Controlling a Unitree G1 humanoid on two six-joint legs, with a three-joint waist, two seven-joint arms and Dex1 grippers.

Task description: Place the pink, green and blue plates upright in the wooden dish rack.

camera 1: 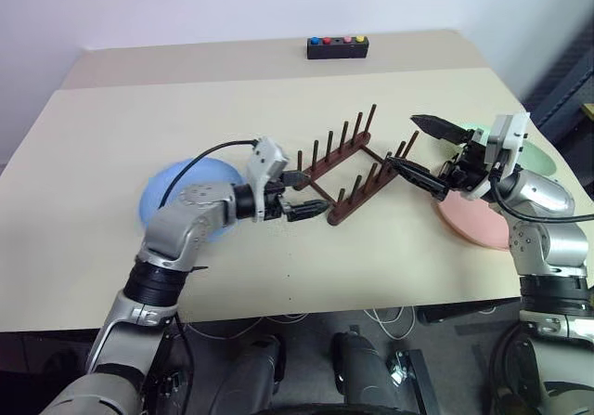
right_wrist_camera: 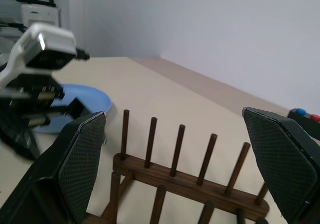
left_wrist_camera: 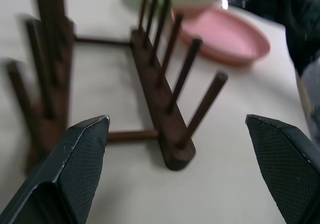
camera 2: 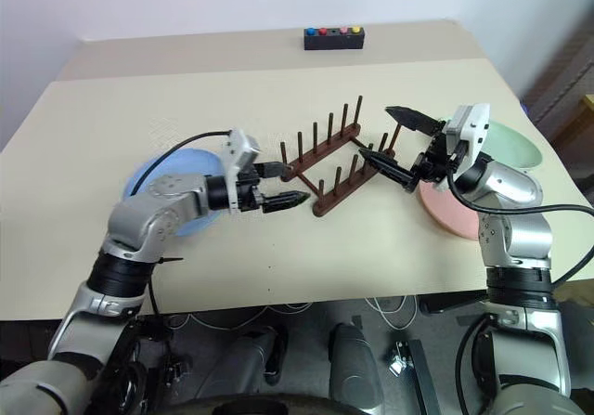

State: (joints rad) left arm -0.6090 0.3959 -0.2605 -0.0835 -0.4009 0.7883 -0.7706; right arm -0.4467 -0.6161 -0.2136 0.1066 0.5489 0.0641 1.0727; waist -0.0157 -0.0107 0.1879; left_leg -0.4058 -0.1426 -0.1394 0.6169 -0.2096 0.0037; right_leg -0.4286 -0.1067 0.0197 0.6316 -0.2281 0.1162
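Plates lie flat and partly hidden: blue plate (camera 2: 181,201) behind the left arm, pink plate (camera 2: 444,213) and green plate (camera 2: 512,146) behind the right. Wooden dish rack (camera 2: 327,166), dark brown with thin round pegs, stands empty at table centre. Left gripper (camera 2: 280,185) at its 8 o'clock end and right gripper (camera 2: 390,138) at 3 o'clock both have fingers wide apart, holding nothing

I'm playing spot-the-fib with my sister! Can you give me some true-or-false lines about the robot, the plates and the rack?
1. The rack has no plates in it. True.
2. The left gripper holds the blue plate. False: it is open and empty, near the rack's end.
3. The pink plate lies flat on the table. True.
4. The right gripper is shut. False: it is open.
5. The button box sits between the grippers. False: it is at the table's far edge.
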